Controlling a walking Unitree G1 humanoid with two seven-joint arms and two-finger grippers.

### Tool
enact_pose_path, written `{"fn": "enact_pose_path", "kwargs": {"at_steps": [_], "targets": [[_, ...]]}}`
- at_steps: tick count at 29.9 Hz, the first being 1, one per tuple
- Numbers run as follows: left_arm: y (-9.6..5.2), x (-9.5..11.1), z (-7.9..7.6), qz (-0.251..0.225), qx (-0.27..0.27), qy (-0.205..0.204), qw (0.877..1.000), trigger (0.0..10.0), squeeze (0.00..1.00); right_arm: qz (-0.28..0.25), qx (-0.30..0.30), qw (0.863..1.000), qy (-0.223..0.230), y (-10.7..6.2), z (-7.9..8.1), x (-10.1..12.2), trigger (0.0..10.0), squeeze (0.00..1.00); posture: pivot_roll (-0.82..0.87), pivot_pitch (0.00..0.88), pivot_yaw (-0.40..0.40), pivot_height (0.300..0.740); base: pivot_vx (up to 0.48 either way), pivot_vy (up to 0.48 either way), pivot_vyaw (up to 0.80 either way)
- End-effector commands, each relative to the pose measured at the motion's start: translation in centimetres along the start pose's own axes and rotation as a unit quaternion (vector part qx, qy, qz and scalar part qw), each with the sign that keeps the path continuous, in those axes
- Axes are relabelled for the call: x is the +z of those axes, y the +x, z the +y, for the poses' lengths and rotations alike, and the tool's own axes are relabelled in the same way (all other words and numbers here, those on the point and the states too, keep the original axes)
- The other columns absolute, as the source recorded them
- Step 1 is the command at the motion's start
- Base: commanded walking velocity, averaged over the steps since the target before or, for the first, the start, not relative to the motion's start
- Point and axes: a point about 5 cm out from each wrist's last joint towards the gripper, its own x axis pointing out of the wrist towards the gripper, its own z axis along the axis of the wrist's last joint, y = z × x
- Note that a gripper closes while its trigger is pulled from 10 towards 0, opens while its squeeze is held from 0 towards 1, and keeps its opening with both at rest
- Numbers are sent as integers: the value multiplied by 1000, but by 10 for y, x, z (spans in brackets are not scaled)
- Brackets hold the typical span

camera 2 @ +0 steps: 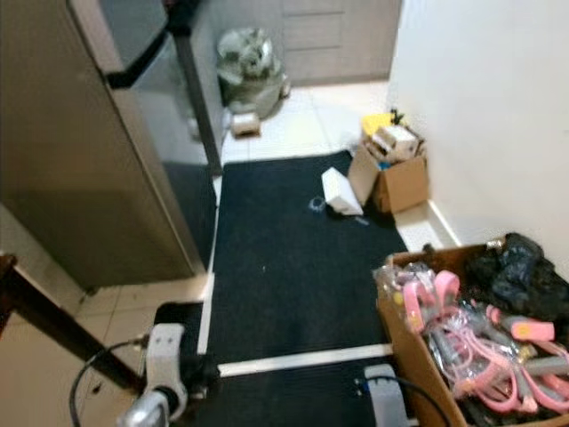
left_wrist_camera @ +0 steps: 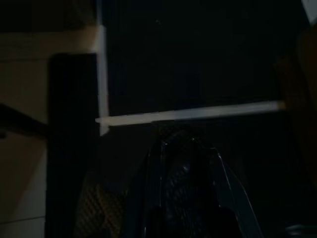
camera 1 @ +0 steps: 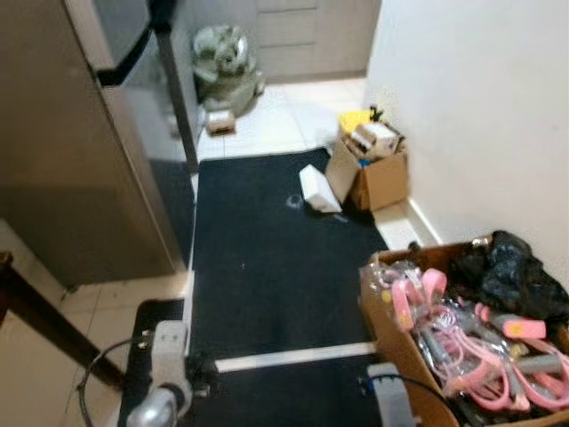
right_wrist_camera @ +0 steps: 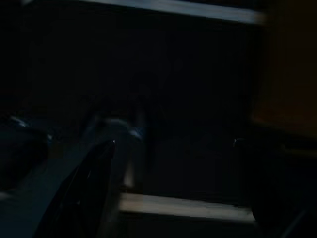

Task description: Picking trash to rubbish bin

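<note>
- Dark mat (camera 1: 276,267) runs down the hallway floor — a white box (camera 1: 318,189) lies at its far right edge, unpicked.
- My left hand (left_wrist_camera: 183,193) and right hand (right_wrist_camera: 74,188) hang low; grip unreadable — nothing binned yet, I'd judge.

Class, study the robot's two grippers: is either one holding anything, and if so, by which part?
It cannot be told. Both arms hang low over the black mat; the wrist views are too dark to show the left gripper or right gripper clearly.

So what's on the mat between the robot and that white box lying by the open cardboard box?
In the left eye view, a white strip and a small clear item lie on the black mat before the white box.
</note>
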Motion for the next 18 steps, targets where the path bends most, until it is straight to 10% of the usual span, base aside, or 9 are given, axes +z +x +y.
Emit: {"fn": "enact_pose_path", "kwargs": {"at_steps": [1, 18], "targets": [[-5, -10, 3, 16, 4, 1, 1000, 10000, 0, 3, 1, 1000, -1, 0, 0, -1, 10000, 0, -69, 87, 35, 740, 0, 0, 800], [-7, -12, 4, 21, 2, 2, 1000, 10000, 0, 0, 8, 1000, -15, 0, 0, 0, 10000, 0, -62, 96, 34, 740, 0, 0, 800]]}}
